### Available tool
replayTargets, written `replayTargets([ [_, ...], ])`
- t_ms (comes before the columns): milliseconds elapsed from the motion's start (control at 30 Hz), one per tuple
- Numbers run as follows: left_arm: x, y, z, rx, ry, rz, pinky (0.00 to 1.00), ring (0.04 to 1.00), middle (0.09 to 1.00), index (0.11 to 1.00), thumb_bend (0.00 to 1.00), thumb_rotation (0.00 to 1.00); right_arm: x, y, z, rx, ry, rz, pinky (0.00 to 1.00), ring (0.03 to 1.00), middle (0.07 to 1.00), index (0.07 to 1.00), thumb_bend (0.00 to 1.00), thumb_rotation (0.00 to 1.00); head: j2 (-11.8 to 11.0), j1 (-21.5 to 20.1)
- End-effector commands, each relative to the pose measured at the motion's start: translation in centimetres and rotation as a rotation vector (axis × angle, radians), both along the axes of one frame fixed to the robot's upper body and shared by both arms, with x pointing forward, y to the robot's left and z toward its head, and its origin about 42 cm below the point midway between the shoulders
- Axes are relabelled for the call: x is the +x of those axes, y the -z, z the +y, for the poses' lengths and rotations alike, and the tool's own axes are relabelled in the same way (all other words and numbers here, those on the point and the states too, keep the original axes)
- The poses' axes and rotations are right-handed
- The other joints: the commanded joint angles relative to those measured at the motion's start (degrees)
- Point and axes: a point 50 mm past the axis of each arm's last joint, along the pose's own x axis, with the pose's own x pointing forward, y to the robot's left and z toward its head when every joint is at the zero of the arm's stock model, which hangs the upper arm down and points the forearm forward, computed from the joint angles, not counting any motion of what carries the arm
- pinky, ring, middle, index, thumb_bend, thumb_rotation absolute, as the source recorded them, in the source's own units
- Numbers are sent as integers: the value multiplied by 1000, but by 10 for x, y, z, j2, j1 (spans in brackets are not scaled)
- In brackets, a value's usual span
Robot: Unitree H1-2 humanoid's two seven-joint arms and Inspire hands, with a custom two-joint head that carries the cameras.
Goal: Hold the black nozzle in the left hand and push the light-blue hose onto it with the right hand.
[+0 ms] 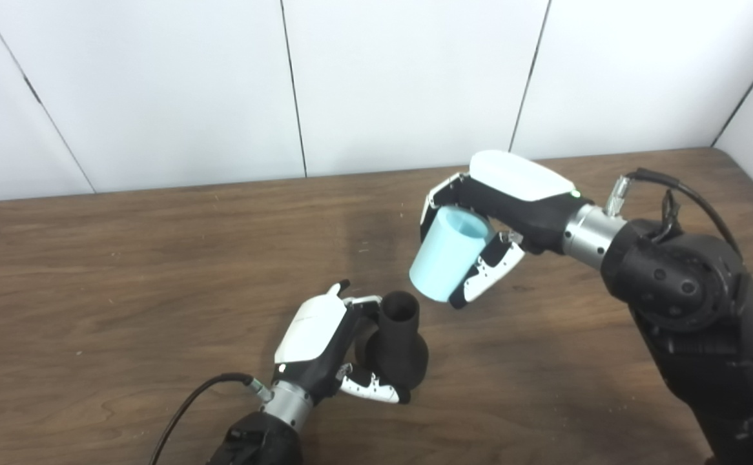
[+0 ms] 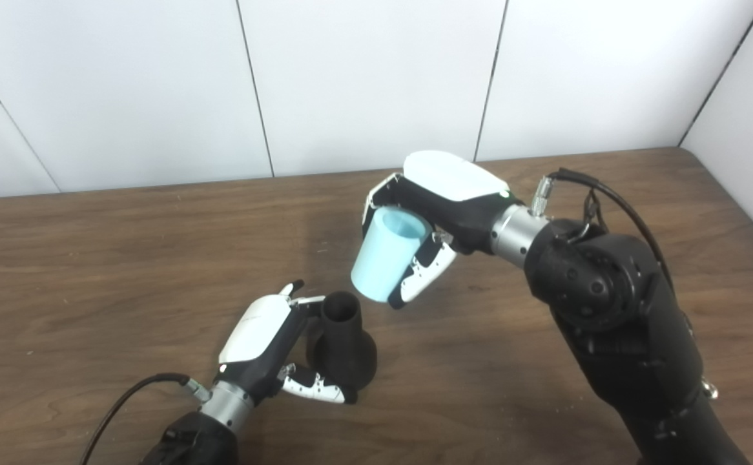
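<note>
The black nozzle stands upright on the wooden table, narrow open neck up, wide flared base down. My left hand is wrapped round its base from the left, thumb under the front, shut on it. The light-blue hose, a short tapered tube, is held tilted in my right hand above and to the right of the nozzle. Its lower end hangs just right of the nozzle's neck, a small gap apart. Fingers curl over the hose's upper end and the thumb presses its right side.
White wall panels stand behind the table's far edge. The right forearm stretches over the table's right side. A black cable trails from the left wrist near the front edge.
</note>
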Motion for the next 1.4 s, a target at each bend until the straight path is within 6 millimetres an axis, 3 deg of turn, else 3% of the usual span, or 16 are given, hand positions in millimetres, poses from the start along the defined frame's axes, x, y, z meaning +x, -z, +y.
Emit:
replayTargets([
  [0, -10, 27, -1, 91, 20, 146, 1000, 716, 496, 482, 521, 0, -2, -16, 1, 19, 2, -74, 306, 425, 496, 515, 497, 0, 0, 3],
  [1067, -5, 27, -11, 89, 17, 154, 1000, 716, 471, 494, 523, 0, -5, 10, 22, 110, -43, 5, 305, 425, 499, 523, 496, 0, 3, 22],
  [1367, -4, 27, -13, 76, 10, 157, 1000, 714, 469, 495, 522, 0, -6, 10, 23, 83, -58, 15, 304, 425, 500, 526, 496, 0, 2, 24],
])
